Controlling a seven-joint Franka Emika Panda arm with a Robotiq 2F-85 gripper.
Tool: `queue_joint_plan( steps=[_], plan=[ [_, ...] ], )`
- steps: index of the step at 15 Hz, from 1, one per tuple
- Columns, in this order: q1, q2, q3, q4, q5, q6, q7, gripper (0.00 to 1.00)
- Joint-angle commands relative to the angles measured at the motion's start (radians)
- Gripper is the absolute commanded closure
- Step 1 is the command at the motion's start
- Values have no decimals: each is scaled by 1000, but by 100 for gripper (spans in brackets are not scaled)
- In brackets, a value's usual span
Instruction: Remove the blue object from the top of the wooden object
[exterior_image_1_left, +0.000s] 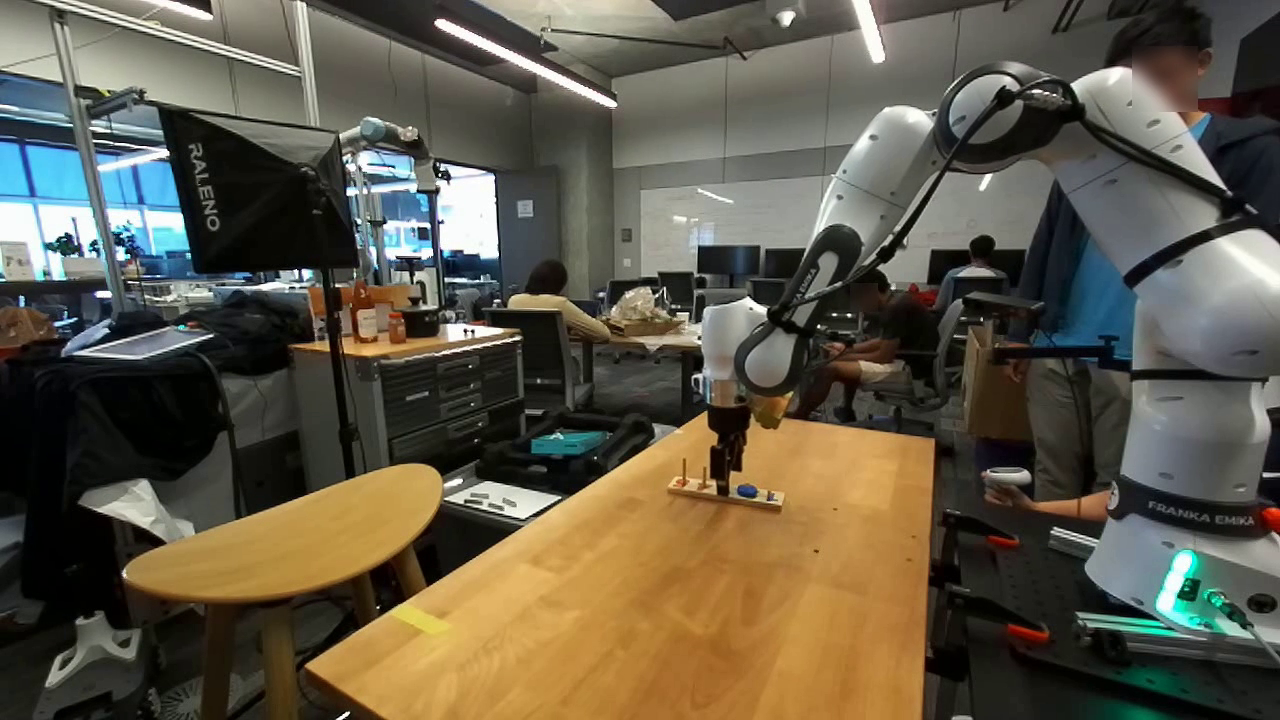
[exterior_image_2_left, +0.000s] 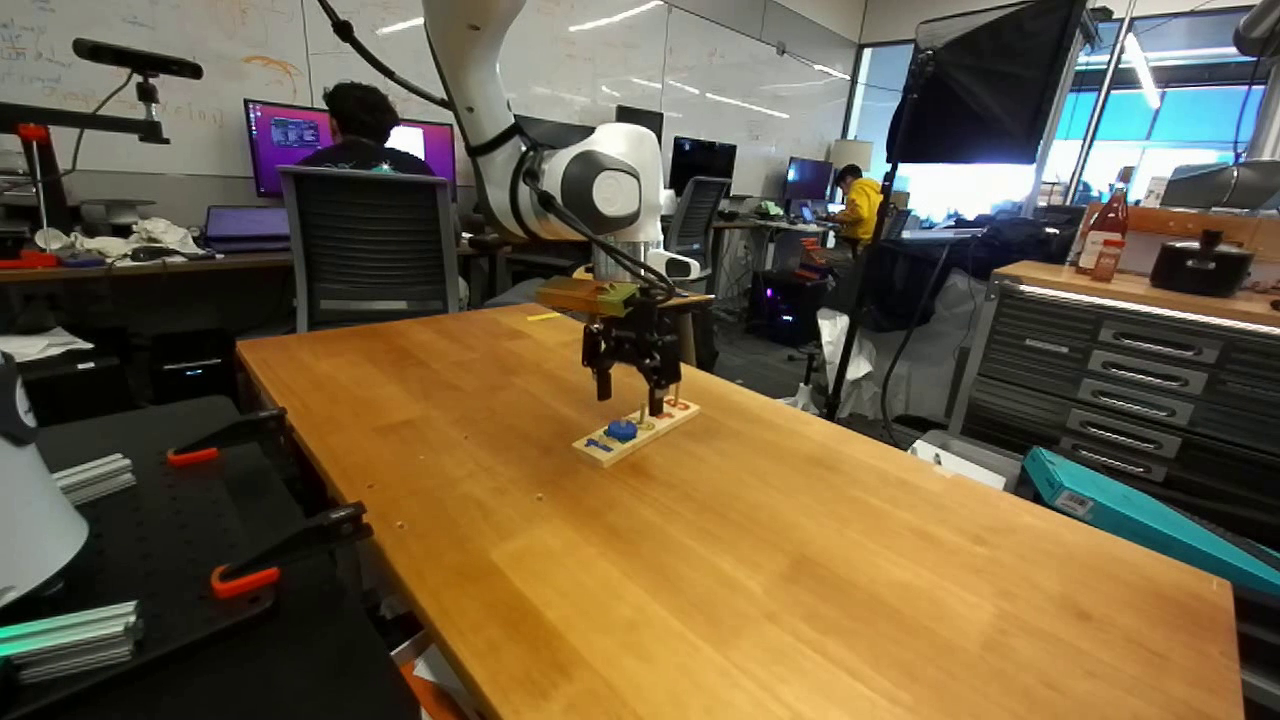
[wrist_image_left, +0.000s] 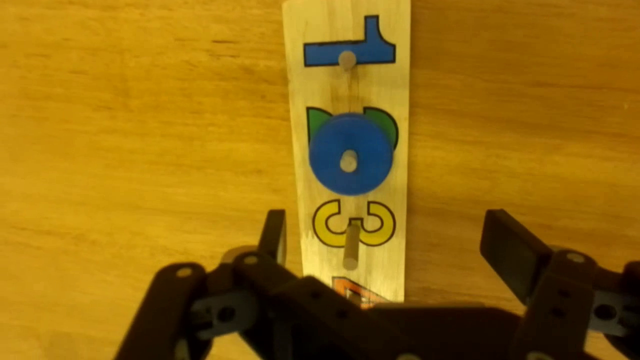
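Blue disc (wrist_image_left: 351, 135) around a peg (wrist_image_left: 348, 161) of the wooden strip (wrist_image_left: 354, 206), the hand (wrist_image_left: 385, 222) near it, fingers (wrist_image_left: 515, 250) apart.

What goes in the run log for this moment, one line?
black two-fingered claw: open, nothing held | round blue disc: threaded on pale wooden peg | flat pale wooden board: beneath disc | removal: not done

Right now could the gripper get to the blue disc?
Probably yes: the gripper is open and nothing covers the blue disc. It likely must shift along the wooden strip, then lift the blue disc up off its peg.
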Motion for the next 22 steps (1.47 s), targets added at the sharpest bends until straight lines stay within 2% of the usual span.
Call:
queue_joint_plan(
  steps=[1, 9, 10, 11, 17, 18, 22],
  plan=[
    [5, 33, -15, 43, 18, 0, 16, 0],
    [-13, 26, -27, 27, 40, -38, 41, 0],
    [-13, 25, -27, 22, 41, -44, 44, 8],
    [-13, 24, -27, 19, 45, -48, 45, 25],
    [-11, 26, -31, 12, 53, -61, 61, 73],
    [-11, 25, -32, 14, 54, -65, 65, 79],
    [-14, 18, -35, 24, 70, -96, 89, 82]
  ],
)
